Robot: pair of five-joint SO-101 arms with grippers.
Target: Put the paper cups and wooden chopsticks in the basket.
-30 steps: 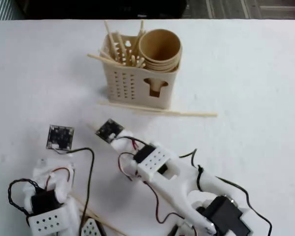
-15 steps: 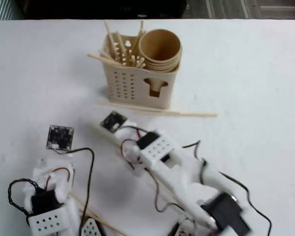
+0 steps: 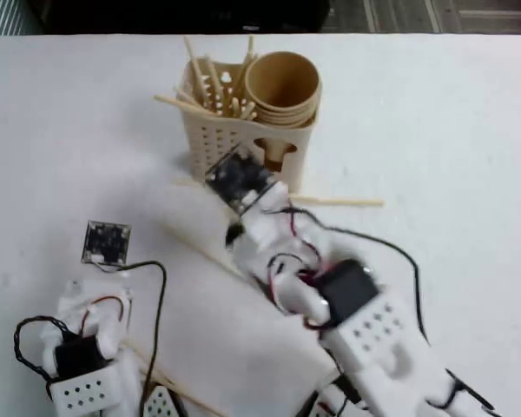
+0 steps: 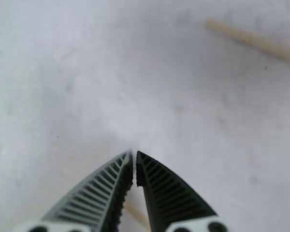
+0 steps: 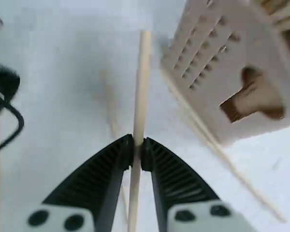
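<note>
Right gripper [image 5: 137,142] clamped on a pale wooden chopstick [image 5: 141,77] beside the cream perforated plastic basket [image 5: 208,67].

The left gripper [image 4: 134,155] has its ribbed jaws pressed together on nothing, tips low over the white table [image 4: 63,72], a loose chopstick [image 4: 253,39] lying ahead of it. The right gripper's jaws are all but closed, pinching the pale wooden chopstick, which runs on towards the basket's corner. In the high view the basket [image 3: 213,143] stands upright, a bundle of chopsticks [image 3: 197,65] bristling from its left half and a stack of tan paper cups [image 3: 282,82] in its right. Another flat chopstick [image 3: 343,201] lies along its front. Within the last second the right arm [image 3: 365,321] has swung forward from mid-table to the basket, while the left arm [image 3: 82,365] has kept still.
</note>
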